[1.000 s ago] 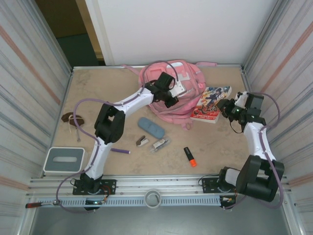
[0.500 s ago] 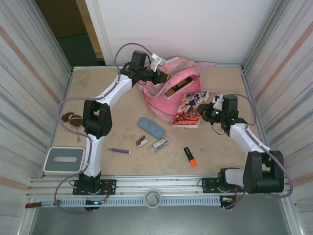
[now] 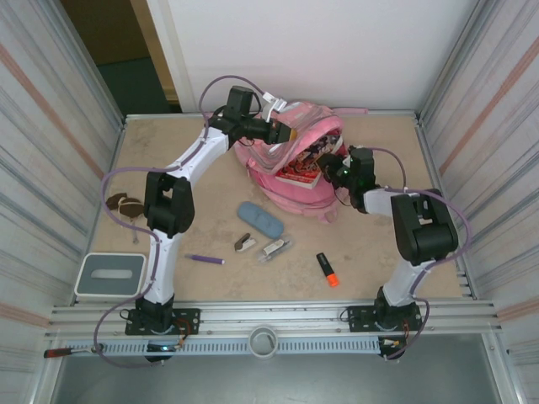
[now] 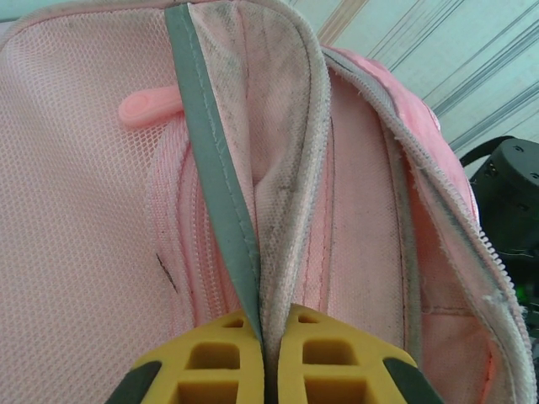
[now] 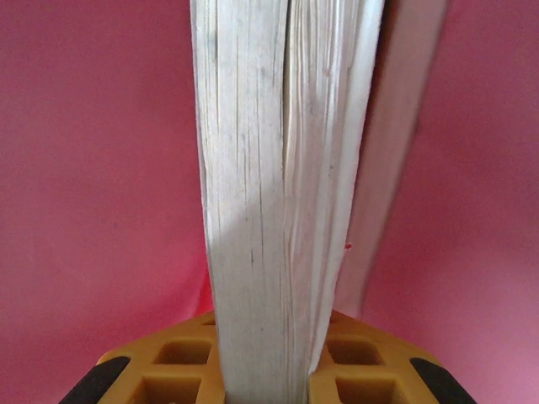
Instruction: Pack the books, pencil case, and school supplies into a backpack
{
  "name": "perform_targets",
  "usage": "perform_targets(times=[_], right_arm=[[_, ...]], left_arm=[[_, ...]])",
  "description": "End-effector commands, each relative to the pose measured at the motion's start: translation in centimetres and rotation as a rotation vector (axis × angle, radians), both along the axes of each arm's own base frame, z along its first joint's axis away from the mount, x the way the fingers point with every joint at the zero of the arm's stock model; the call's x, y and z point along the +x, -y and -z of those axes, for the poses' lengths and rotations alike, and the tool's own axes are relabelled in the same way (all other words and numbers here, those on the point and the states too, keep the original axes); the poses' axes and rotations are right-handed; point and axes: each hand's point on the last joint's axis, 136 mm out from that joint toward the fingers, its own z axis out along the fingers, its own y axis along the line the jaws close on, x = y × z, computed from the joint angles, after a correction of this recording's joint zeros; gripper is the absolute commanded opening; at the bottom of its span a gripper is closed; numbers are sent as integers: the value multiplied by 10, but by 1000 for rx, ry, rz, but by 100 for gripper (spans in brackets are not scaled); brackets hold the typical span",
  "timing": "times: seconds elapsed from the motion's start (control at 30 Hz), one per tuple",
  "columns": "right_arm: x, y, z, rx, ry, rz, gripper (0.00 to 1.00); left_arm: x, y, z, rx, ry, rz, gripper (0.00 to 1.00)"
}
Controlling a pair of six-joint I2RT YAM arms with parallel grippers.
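The pink backpack (image 3: 290, 181) lies at the back middle of the table with its mouth held open. My left gripper (image 3: 285, 132) is shut on the backpack's upper rim; in the left wrist view the yellow fingers (image 4: 210, 358) pinch a grey-green binding strip (image 4: 221, 227) of the backpack (image 4: 84, 168). My right gripper (image 3: 334, 171) is shut on the red-and-white book (image 3: 301, 171), which sits mostly inside the opening. In the right wrist view the book's page edges (image 5: 269, 168) stand between the jaws, with pink lining (image 5: 101, 168) around them. The blue-grey pencil case (image 3: 259, 219) lies in front of the backpack.
Loose on the table near the front are a purple pen (image 3: 205, 259), a white-and-brown stapler-like piece (image 3: 244, 243), a clear clip (image 3: 274, 247) and an orange-and-black highlighter (image 3: 327, 269). A brown lump with a cord (image 3: 122, 204) and a grey box (image 3: 109, 274) sit at the left.
My right gripper has carried the book leftward from the table into the backpack's mouth. My left gripper lifted the backpack's rim up and back, then held still.
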Motion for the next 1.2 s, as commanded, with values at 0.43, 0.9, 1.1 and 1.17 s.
perform_targets(times=[0.43,0.9,1.1,1.17], right_arm=[[72,-1,-18,-194,69,84,51],[-63,85,-59,-520,88,84,61],[-92,125,-68,-703,79,159,63],[-96,126,-69,-731,86,145,64]], left_arm=[[-4,13,-55,-114,115,50,0],[18,11,-9,-63,29,-54,0],[14,22,41,97,26,-96,3],[12,23,47,140,30,-104,10]])
